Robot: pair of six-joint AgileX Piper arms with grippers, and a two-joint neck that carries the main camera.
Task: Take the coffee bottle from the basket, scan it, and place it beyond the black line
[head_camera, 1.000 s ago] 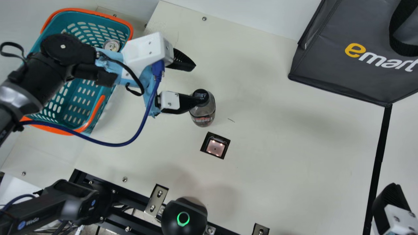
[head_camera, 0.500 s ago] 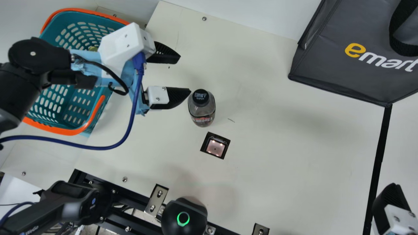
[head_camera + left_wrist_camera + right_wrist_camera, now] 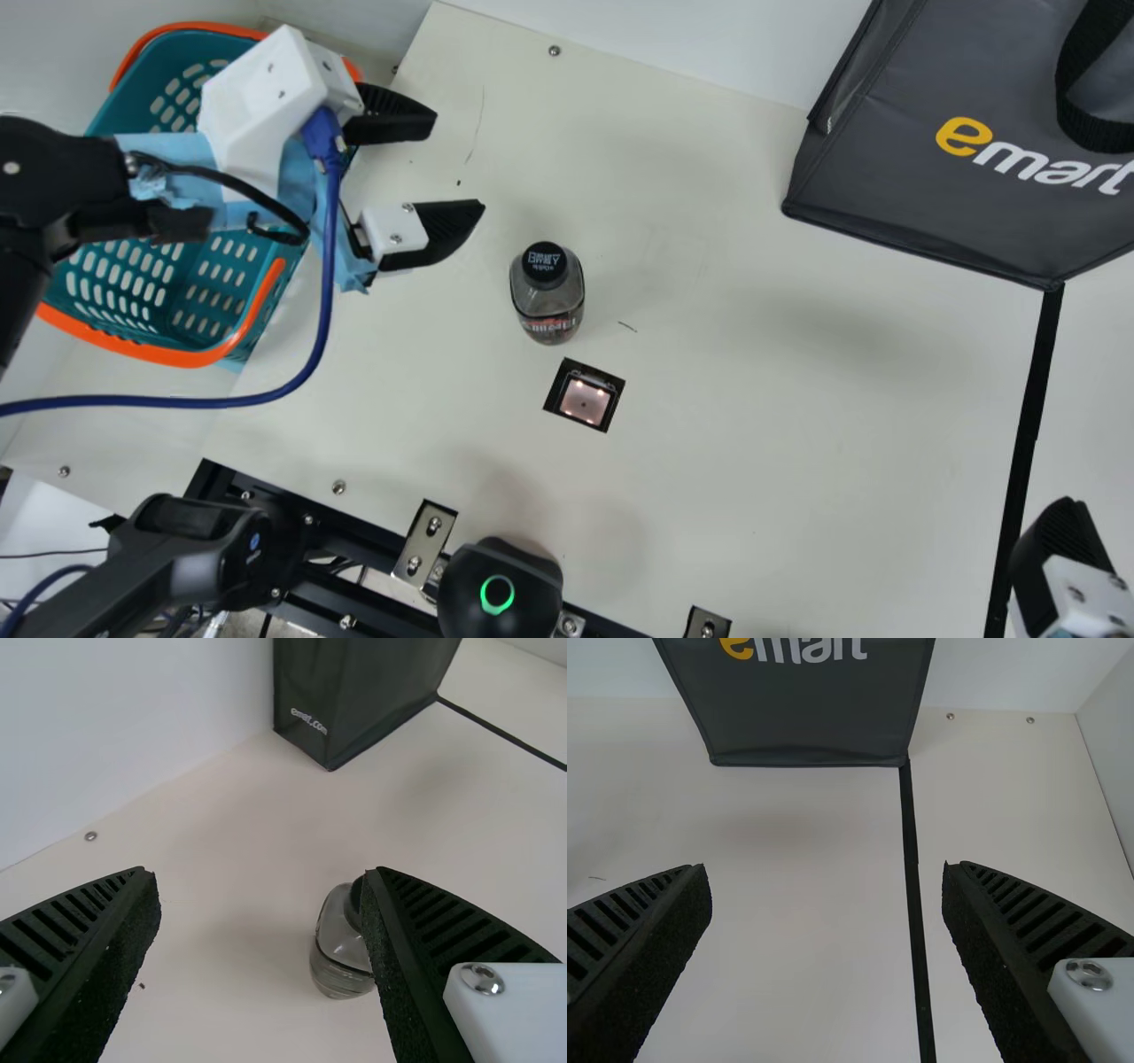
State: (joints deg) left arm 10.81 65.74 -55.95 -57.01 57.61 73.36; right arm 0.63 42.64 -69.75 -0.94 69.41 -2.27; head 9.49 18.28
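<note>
My left gripper (image 3: 459, 161) is open above the table beside the basket (image 3: 155, 353), to the left of the coffee bottle and apart from it. The coffee bottle (image 3: 547, 301) stands upright on the table, just behind the scanner window (image 3: 586, 399). In the left wrist view, my left gripper (image 3: 257, 873) has its fingers wide apart, and the bottle (image 3: 338, 943) shows partly behind one of them. At the lower right, over the black line (image 3: 1028, 425), is my right gripper (image 3: 1063, 532). In the right wrist view, that gripper (image 3: 824, 868) is open with nothing between its fingers.
A dark grey bag (image 3: 939, 204) stands at the back right, next to the far end of the black line. A blue cable (image 3: 328, 301) hangs from the left wrist in a loop. A black round device (image 3: 500, 589) sits at the near edge.
My left gripper has drawn away from the bottle toward the basket side, leaving the bottle standing where it was. The right gripper has stayed still.
</note>
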